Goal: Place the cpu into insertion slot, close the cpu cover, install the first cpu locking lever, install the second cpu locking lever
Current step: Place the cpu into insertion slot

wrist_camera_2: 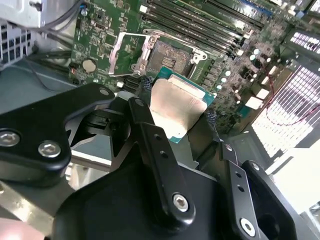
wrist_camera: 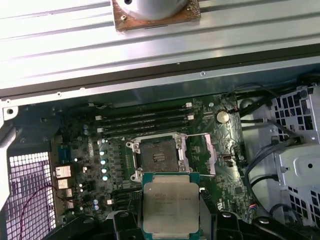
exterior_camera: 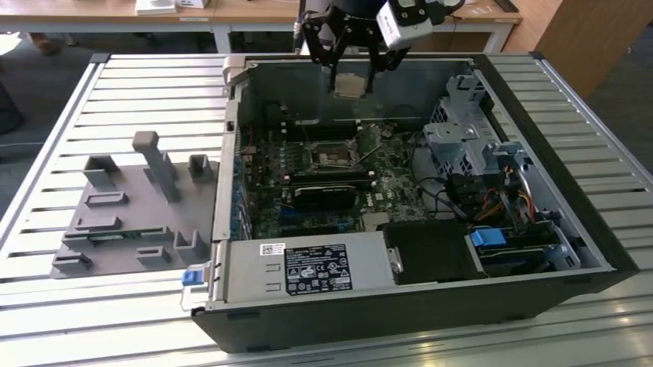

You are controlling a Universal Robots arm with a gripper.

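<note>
The end effector (exterior_camera: 350,76) is clamped on the cpu (wrist_camera: 170,205), held in the air above the open case (exterior_camera: 408,306) toward the worktop's (exterior_camera: 153,92) far edge. The insertion slot (wrist_camera: 157,157) lies bare, with the cpu cover (wrist_camera: 202,155) open beside it; a tilted or offset descent could bend socket contacts

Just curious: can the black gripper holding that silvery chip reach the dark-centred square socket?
Probably yes: the square socket lies uncovered, its silvery cover frame swung open, nothing between it and the gripper.

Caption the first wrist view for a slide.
The gripper holds the cpu above the bare insertion slot, cpu cover swung open beside it.
</note>
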